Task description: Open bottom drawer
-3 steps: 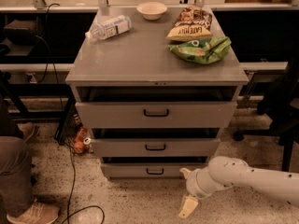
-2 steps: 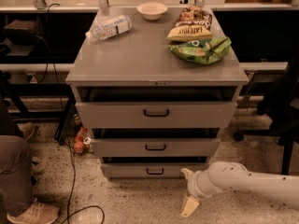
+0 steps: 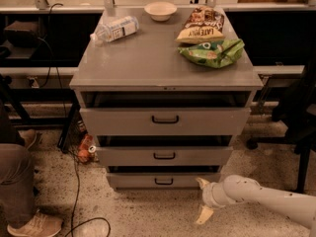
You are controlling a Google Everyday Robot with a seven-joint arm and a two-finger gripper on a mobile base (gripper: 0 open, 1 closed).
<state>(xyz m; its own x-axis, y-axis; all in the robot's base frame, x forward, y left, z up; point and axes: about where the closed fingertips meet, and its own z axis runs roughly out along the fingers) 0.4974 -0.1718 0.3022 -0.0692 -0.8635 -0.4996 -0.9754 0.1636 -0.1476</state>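
Movement since approx 1 s ago is staying tiny in camera view, the only view. The gripper [image 3: 203,199] is hovering right of lower centre, just above the floor [image 3: 148,216], almost where it was. The white arm [image 3: 266,196] is sinking only a touch toward the frame's right edge. Its two fingers [image 3: 204,215] are spreading wide, one pointing up over the right end of the drawer front, one pointing down at the floor, and they are gripping nothing. The bottom drawer [image 3: 133,180] is sitting at lower centre, lowest in the grey cabinet [image 3: 148,63]. Its front is not shifting vs the earlier pics. Its black loop handle [image 3: 164,181] is going untouched, off to the gripper's left. Judgement: the task is barely starting, and the gripper is needing to travel left onto that handle before any pull. Counting: 3 drawers, 3 handles, 1 gripper w/ 2 fingers. On the cabinet top, upper part of frame, 1 bowl [image 3: 160,10] is sitting and 1 plastic bottle [image 3: 114,28] is lying on its side. Next to them are lying 2 snack bags, i.e. tan bag [image 3: 200,27] and green bag [image 3: 212,52]. At lower left, 1 shoe [image 3: 34,225] w/ a leg is showing.
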